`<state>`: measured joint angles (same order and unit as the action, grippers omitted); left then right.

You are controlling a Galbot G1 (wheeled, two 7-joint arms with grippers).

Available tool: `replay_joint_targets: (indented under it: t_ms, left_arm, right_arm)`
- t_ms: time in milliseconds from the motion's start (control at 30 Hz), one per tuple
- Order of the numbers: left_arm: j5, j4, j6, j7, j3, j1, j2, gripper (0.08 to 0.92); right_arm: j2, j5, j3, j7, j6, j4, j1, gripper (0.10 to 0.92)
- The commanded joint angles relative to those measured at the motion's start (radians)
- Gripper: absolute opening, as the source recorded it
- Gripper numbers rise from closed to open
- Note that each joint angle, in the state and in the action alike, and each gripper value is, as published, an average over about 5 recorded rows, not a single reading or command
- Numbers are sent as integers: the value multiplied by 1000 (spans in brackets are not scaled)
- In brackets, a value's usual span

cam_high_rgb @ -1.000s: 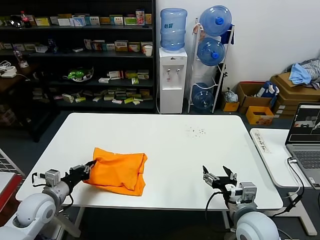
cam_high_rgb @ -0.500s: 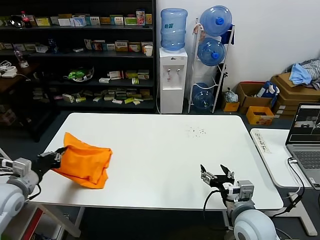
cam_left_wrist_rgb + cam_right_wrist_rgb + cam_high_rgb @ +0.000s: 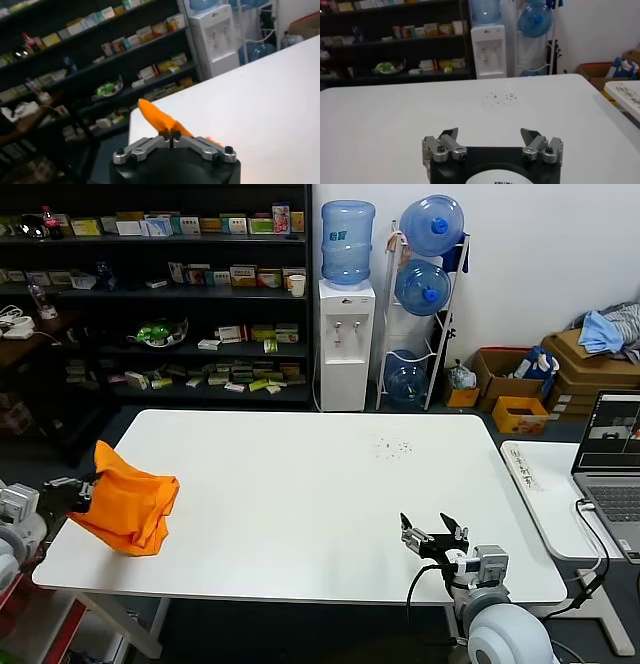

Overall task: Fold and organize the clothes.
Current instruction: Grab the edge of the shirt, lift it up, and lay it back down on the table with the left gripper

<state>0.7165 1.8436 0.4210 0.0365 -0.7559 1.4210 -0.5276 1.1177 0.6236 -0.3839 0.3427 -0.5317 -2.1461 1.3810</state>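
1. The left gripper is pinched tight on a bunched edge of the orange T-shirt, at the table's left edge.
2. The T-shirt hangs crumpled from those jaws, its bulk on the table side of the gripper and its lower part resting on the tabletop near the front left corner.
3. In the left wrist view, the gripper has a tongue of orange cloth rising from between its closed jaws.
4. The right gripper sits low at the table's front edge, well apart from the shirt, jaws spread wide with nothing between them.
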Motion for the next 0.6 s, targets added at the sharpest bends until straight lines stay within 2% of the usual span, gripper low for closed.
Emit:
replay_joint_targets:
  t_ms: [33, 133, 267, 367, 600]
  left_arm:
    - [576, 274, 38, -390, 448, -210, -139, 92]
    - [661, 265, -26, -478, 643, -362, -288, 92]
    - [660, 185, -79, -508, 808, -494, -465, 92]
    - [635, 119, -92, -510, 867, -543, -548, 92]
    - [585, 16, -107, -513, 923, -585, -647, 92]
  right_arm:
    - [6, -11, -4, 8, -5, -5, 15, 823]
    - [12, -14, -8, 14, -10, -3, 19, 823]
    - [26, -13, -13, 25, -18, 1, 20, 823]
    - [37, -12, -21, 31, -22, 3, 27, 823]
    - [57, -13, -39, 36, -22, 3, 49, 823]
